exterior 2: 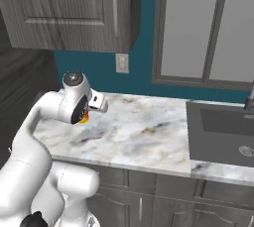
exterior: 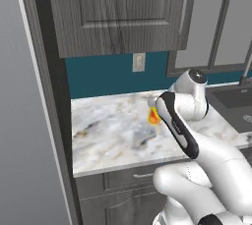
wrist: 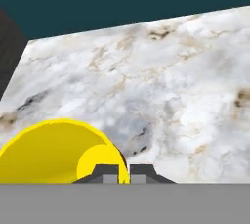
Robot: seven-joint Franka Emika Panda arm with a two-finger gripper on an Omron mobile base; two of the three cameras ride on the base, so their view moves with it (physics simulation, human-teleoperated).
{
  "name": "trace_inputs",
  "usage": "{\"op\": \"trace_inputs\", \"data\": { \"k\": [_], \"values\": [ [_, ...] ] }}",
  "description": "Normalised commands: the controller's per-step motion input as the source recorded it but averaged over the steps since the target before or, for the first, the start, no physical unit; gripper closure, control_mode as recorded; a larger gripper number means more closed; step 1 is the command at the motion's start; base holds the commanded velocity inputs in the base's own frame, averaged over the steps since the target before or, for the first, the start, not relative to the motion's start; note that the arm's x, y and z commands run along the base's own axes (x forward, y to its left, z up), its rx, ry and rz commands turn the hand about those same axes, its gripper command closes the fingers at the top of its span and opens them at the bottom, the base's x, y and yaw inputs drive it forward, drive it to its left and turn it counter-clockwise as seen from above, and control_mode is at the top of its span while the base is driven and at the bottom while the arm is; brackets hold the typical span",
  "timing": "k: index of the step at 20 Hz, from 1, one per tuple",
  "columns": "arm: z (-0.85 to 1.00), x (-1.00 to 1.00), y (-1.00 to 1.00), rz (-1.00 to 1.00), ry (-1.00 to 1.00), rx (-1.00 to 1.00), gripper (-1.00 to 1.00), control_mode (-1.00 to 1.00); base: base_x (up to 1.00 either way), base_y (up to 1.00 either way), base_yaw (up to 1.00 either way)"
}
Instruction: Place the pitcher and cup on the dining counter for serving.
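Surface: marble counter (exterior: 108,135) with grey and tan veins, running right to a dark sink (exterior 2: 221,127) and a faucet (exterior: 244,74); teal wall with an outlet (exterior 2: 121,63) behind, dark wood-grain cabinets (exterior: 118,8) above. The sink and faucet mark this as the kitchen counter, so I judge it the pick-up spot, not the serving place.

Cup: the small yellow cup (wrist: 56,152) sits at the hand, its open mouth turned toward the camera in the hand view; from the left base view a bit of yellow with the red-orange mark (exterior: 154,116) shows just past the wrist. Whether it rests on the marble or is lifted I cannot tell.

Gripper: the gripper (wrist: 124,173) has its two dark tips nearly together, with the cup's rim right at the gap. It looks pinched on the wall of the cup, a grip suited to a thin open tumbler.

Arm: folded over the left part of the counter, wrist reaching toward the wall, hiding most of the cup from both base views.

Step in hand: probably taking the cup for carrying to the dining counter.

Risk: a rim pinch may let the cup swing or slip while the base drives.
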Motion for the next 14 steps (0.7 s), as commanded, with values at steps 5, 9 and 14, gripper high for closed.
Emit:
{"op": "trace_inputs", "data": {
  "k": [5,9,14],
  "values": [
    [0.58,-0.43,0.26,0.17,-0.23,-0.05,1.00,1.00,-0.16,0.03,0.13],
    [0.00,0.00,0.00,0.00,0.00,0.00,1.00,1.00,-0.42,0.01,0.86],
    [0.00,0.00,0.00,0.00,0.00,0.00,1.00,1.00,-0.11,0.00,1.00]
  ]
}}
